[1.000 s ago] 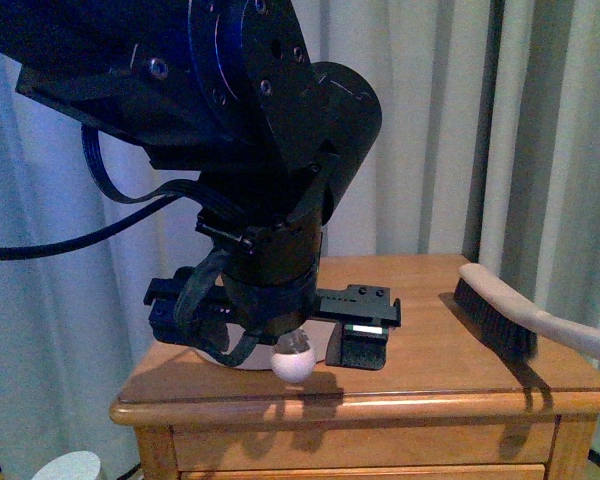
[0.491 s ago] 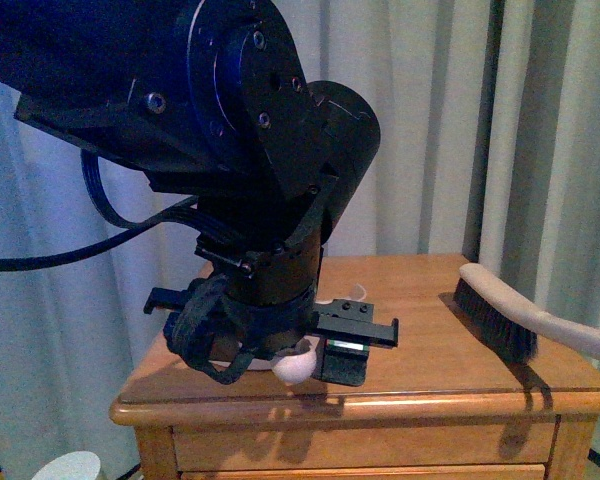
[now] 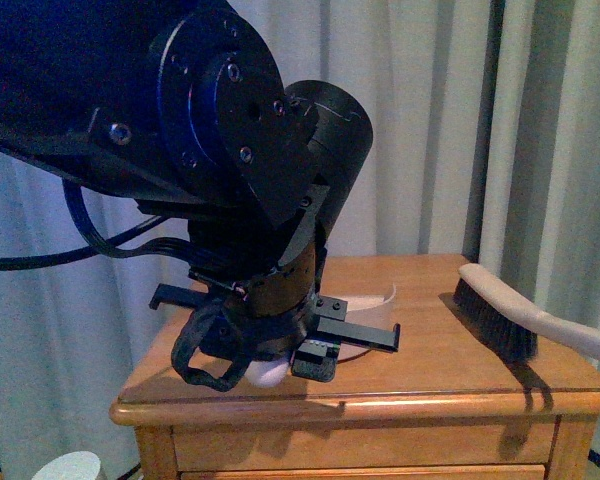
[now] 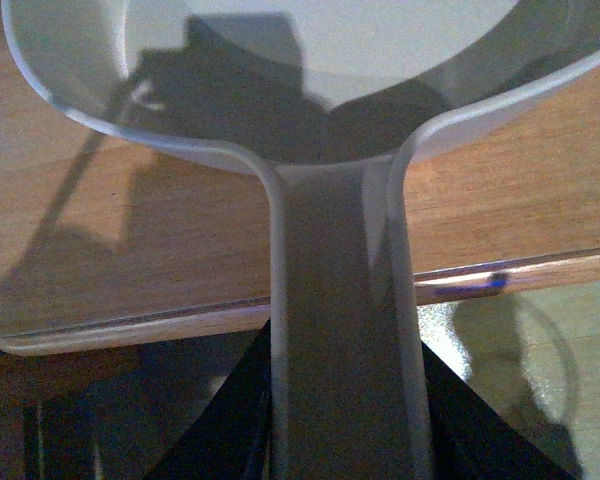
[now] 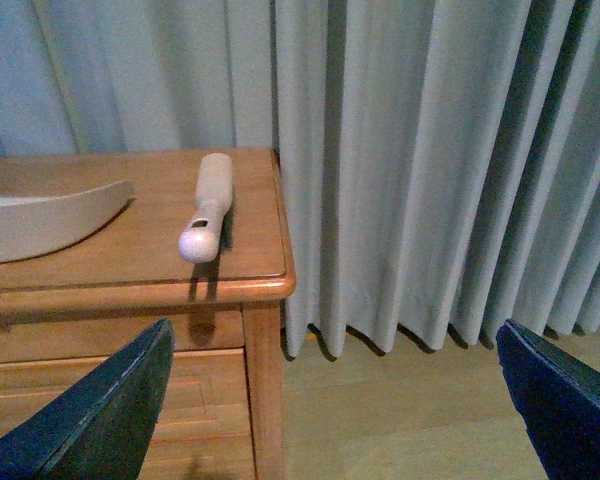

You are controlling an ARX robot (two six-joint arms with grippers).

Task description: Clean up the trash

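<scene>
The left gripper (image 3: 280, 365) sits low over the front edge of the wooden table (image 3: 430, 380), with its arm filling most of the front view. In the left wrist view, the gripper (image 4: 345, 345) is clamped on the handle of the white dustpan (image 4: 345, 250): one dark finger (image 4: 225, 420) presses against each side of the handle, with no gap visible. The scoop of the dustpan lies on the table top (image 4: 130, 250), and the handle reaches out past the table edge. In the front view only a strip of the dustpan rim (image 3: 370, 297) shows behind the gripper. The brush (image 3: 495, 315) lies on the right part of the table, bristles down, well apart from the dustpan, its pale handle pointing off to the right. The right wrist view shows the right gripper (image 5: 332, 335) with its jaws spread wide and nothing between them; it hangs off to the side of the table, over the floor (image 5: 380, 420). The same view shows the brush (image 5: 208, 205) near the table corner, the dustpan (image 5: 40, 220) beside it, and the curtain (image 5: 400, 150) behind. No loose trash can be made out on the table
</scene>
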